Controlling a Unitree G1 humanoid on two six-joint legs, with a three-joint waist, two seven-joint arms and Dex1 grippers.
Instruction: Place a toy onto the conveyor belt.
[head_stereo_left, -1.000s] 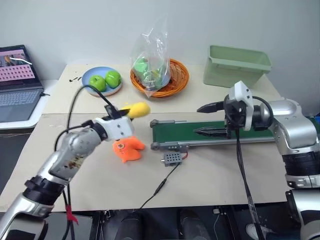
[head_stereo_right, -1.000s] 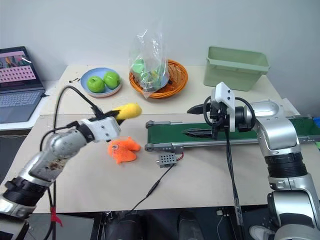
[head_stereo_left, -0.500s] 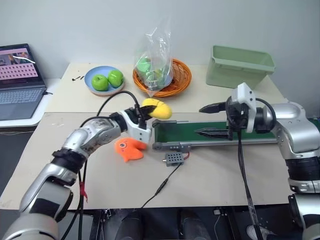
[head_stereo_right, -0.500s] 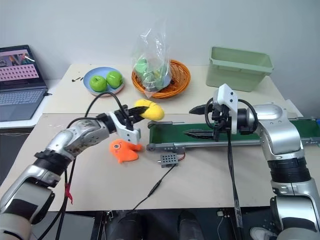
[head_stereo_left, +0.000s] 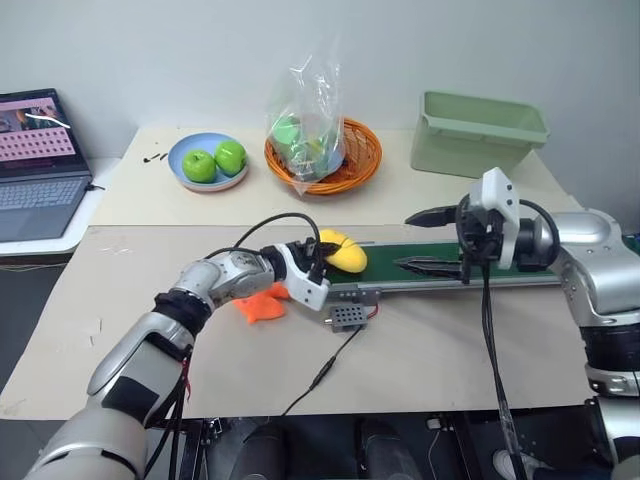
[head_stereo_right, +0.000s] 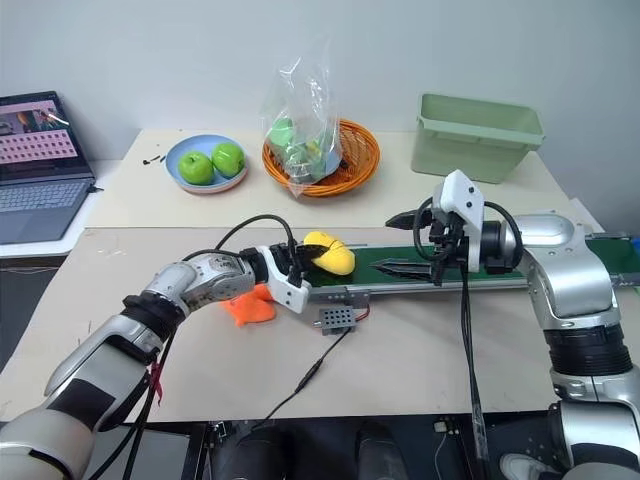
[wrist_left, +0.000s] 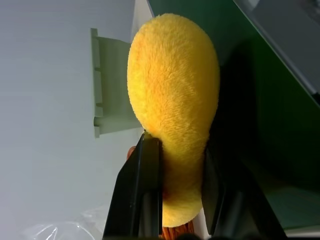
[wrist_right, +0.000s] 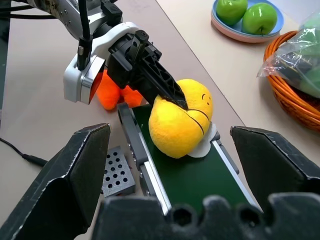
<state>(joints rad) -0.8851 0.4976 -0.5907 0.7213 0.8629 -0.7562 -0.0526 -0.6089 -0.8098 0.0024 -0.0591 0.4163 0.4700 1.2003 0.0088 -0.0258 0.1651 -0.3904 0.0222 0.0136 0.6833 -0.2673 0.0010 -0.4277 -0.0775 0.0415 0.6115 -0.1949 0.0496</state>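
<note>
At nine to ten o'clock of the scene a laptop (head_stereo_left: 35, 165) sat open on a side table. At about eleven o'clock on the tan table (head_stereo_left: 120, 300) stood a blue plate (head_stereo_left: 207, 163) with two green apples (head_stereo_left: 213, 160), and at twelve o'clock an orange wicker basket (head_stereo_left: 322, 158) held a clear plastic bag (head_stereo_left: 312, 115) with green things inside.

Near the centre, the left gripper (head_stereo_left: 322, 262) was clenched on the toy (head_stereo_left: 341, 253), its black fingers (wrist_left: 144, 195) pinching one end of the yellow plush. The toy sat over the left end of the conveyor belt (head_stereo_left: 440, 262); in the right wrist view its white bit lay against the dark green belt surface, though I could not tell whether the plush itself rested on the belt. At about eight o'clock from the toy, partly hidden behind the left wrist, lay an orange plush (head_stereo_left: 258, 305) on the table. At six o'clock from the toy, just beside the belt frame, sat a small grey control box (head_stereo_left: 347, 316) with a wire running toward the table's near edge.

At one o'clock of the scene stood a pale green bin (head_stereo_left: 478, 134). At three o'clock the right gripper (head_stereo_left: 432, 240) hung above the belt, its fingers spread wide and empty, well apart from the toy.
</note>
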